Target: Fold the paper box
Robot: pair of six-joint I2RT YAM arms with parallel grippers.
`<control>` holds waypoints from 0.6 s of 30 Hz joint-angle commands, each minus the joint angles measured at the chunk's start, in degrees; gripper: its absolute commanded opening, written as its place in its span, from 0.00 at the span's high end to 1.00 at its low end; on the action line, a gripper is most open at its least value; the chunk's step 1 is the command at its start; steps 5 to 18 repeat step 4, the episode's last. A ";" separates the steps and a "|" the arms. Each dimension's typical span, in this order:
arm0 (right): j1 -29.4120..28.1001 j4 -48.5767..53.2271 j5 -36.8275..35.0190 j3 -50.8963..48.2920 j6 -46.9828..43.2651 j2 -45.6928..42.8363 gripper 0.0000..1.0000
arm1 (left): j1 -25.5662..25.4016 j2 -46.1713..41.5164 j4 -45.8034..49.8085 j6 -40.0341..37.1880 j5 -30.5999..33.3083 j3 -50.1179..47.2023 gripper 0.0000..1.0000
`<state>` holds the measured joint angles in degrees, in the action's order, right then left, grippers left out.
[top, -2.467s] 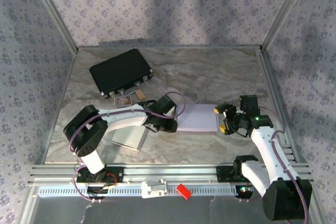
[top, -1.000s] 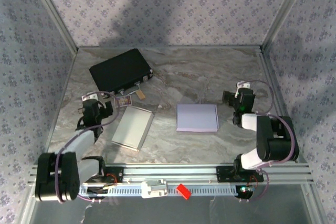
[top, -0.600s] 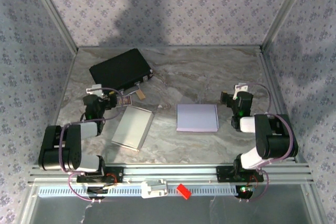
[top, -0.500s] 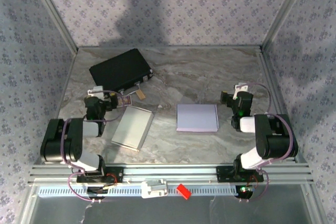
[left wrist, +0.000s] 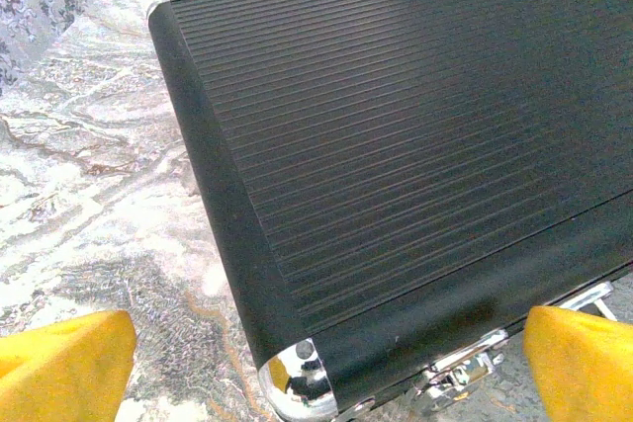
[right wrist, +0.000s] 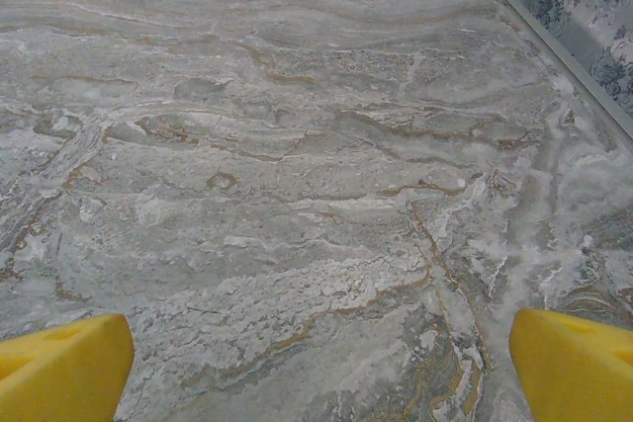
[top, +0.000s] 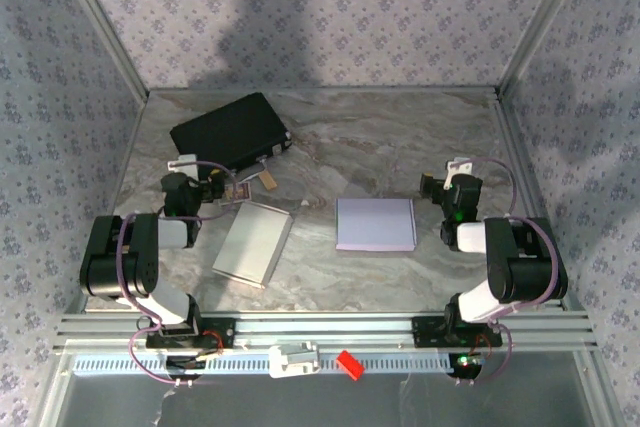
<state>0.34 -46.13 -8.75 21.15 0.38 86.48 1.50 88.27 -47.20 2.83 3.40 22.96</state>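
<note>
The paper box [top: 375,224] is a flat, pale lavender rectangle lying on the marble table [top: 400,137], right of centre. Both arms are folded back near their bases and neither touches the box. My left gripper [top: 195,182] sits at the left, well away from the box. In the left wrist view this gripper [left wrist: 321,373] is open, with its yellow fingertips [left wrist: 64,368] far apart and nothing between them. My right gripper [top: 450,179] rests just right of the box's far corner. In the right wrist view it [right wrist: 321,373] is open over bare marble, yellow fingertips [right wrist: 579,363] wide.
A black ribbed case [top: 230,133] with chrome corners [left wrist: 297,382] lies at the back left, right in front of the left gripper. A flat grey-white panel [top: 252,243] lies left of centre. A small card [top: 236,191] and a brown tag [top: 267,178] sit beside the case. Patterned walls enclose the table.
Both arms have pulled away from the paper box and folded back. In the last second the left arm tucked further in; the right arm stayed still. The box has not moved.
</note>
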 commanded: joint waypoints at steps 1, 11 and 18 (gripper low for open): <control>-0.01 -1.11 -0.92 0.91 -0.78 0.63 0.01 | 0.29 -0.35 0.01 -0.32 -1.17 0.42 0.00; -1.33 -3.14 -0.97 -0.29 -2.49 0.46 0.01 | 0.26 -0.37 -0.08 -0.33 -1.09 0.41 0.00; -1.33 -3.14 -0.97 -0.29 -2.49 0.46 0.01 | 0.26 -0.37 -0.08 -0.33 -1.09 0.41 0.00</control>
